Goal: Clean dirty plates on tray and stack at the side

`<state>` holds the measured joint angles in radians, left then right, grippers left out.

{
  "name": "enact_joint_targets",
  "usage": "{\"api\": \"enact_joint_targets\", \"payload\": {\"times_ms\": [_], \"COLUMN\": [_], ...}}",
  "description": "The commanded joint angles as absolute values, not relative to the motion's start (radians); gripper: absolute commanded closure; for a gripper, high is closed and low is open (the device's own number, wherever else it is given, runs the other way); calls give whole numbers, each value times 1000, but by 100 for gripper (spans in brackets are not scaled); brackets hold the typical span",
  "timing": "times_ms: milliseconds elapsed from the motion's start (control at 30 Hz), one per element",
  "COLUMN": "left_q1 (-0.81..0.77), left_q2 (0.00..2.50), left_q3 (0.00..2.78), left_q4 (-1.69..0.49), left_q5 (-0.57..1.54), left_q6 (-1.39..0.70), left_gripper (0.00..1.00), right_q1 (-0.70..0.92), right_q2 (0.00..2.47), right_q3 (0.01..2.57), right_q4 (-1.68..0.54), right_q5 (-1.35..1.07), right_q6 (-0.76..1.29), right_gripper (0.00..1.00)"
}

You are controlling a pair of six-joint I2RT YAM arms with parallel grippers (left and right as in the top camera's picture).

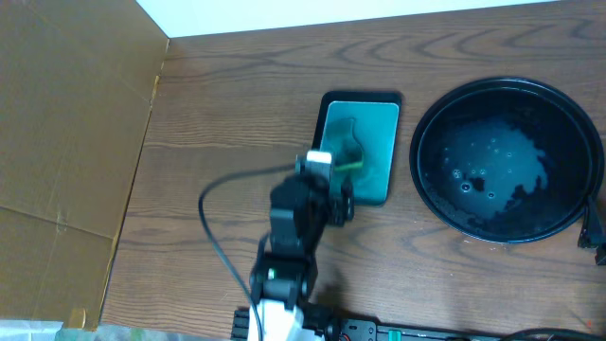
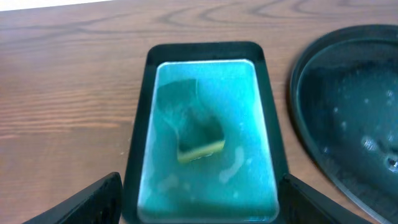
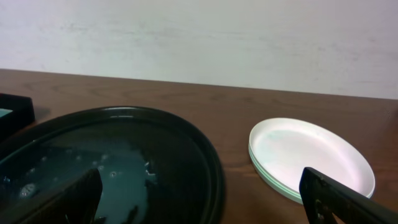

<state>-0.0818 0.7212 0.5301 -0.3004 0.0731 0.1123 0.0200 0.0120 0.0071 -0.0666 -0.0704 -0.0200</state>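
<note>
The large round black tray (image 1: 502, 161) sits at the right of the table, holding only water drops and small smears; it also shows in the left wrist view (image 2: 348, 124) and the right wrist view (image 3: 124, 162). The white plates (image 3: 308, 155) lie stacked on the table to the right of the tray, seen only in the right wrist view. My left gripper (image 2: 199, 202) is open and empty, hovering over the near end of the small teal tray (image 1: 360, 147). My right gripper (image 3: 205, 199) is open and empty above the black tray's right rim; only its edge (image 1: 597, 232) shows overhead.
A green-and-yellow sponge (image 2: 189, 127) lies in the small rectangular teal tray (image 2: 208, 130). A brown cardboard wall (image 1: 66, 142) borders the table's left side. A black cable (image 1: 213, 232) loops by the left arm. A white wall (image 3: 199, 37) stands behind the table.
</note>
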Motion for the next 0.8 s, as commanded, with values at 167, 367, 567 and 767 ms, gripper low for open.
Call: {"api": "enact_joint_targets", "payload": {"times_ms": [167,367,567,767], "left_q1": [-70,12,68,72], "left_q2": [440,243,122,30], "left_q3": [274,81,10,4], "left_q4": [-148,20,32,-45], "left_q5": [80,152,202,198], "left_q6": [187,191,209,209], "left_gripper": [20,20,7,7], "right_q1": [23,23,23,23], "right_q2": [6,6,6,6], "right_q3": [6,6,6,6], "right_q4": [-71,-71,-71,-71], "right_q5": [-64,-64,-64,-64], "right_q6": [-35,-35,-35,-35], "right_gripper": [1,1,1,1]}}
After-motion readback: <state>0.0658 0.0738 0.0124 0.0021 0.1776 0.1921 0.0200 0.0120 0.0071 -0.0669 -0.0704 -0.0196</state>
